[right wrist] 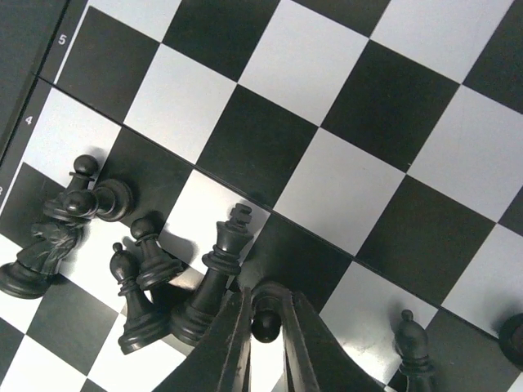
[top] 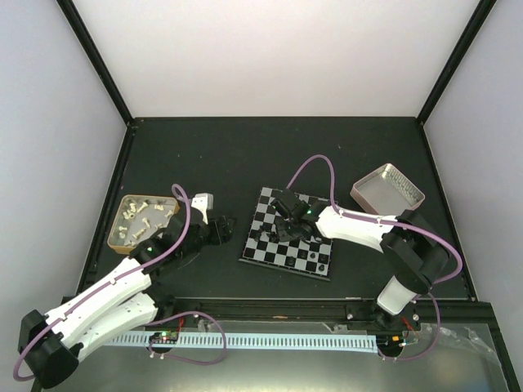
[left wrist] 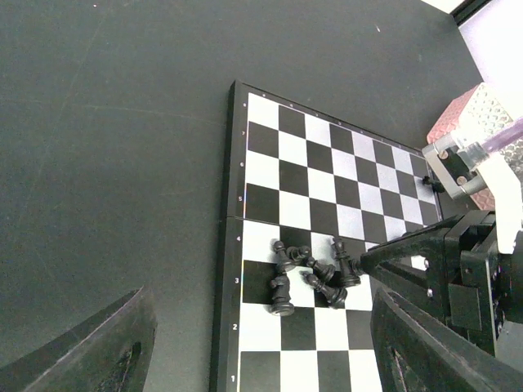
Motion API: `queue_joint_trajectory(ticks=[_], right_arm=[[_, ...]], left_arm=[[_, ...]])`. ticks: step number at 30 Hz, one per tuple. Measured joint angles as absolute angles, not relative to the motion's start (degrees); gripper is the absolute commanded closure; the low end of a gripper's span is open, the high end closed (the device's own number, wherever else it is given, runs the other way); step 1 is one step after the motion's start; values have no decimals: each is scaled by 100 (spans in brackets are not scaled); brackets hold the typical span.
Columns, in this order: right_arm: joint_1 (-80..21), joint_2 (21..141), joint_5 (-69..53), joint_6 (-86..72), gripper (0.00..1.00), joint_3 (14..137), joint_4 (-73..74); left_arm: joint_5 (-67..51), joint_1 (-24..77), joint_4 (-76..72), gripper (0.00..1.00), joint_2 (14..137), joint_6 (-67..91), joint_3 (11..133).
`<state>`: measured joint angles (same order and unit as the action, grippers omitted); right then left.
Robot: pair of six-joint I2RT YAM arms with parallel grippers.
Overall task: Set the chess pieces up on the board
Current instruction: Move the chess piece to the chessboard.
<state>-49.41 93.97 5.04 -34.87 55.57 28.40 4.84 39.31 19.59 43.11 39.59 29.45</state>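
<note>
Toward the left side of the board (top: pixel 260 245), among crowded chess pieces (right wrist: pixel 147 269): right gripper (right wrist: pixel 265 296), fingers clamped on one pawn (right wrist: pixel 264 325), best lifted straight clear of its neighbours; left gripper (left wrist: pixel 261 335), fingers apart.

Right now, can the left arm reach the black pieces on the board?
Probably yes: the left gripper hangs open beside the board with nothing before the pieces, but the right gripper, shut on a pawn there, crowds them.

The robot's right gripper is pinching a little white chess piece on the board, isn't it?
Not white. The right gripper is pinching a little black piece on the board. The right wrist view shows its dark round head held between the two fingers.
</note>
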Motion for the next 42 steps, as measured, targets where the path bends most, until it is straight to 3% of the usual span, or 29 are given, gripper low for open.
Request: queue_joint_trajectory(ticks=[8,23,42], right_arm=[[-4943,9393,578,-3470,99,5557,2853],[-5308,8593,624,-3632,99,4882,3328],[-5367,8521,261,-3625,95,4821,3280]], left_arm=[[436,3907,1959,27,4313,3957,2943],[268,3905,1933,27,4364,3962,2904],[185,3905,1914,27,4403,3964,2897]])
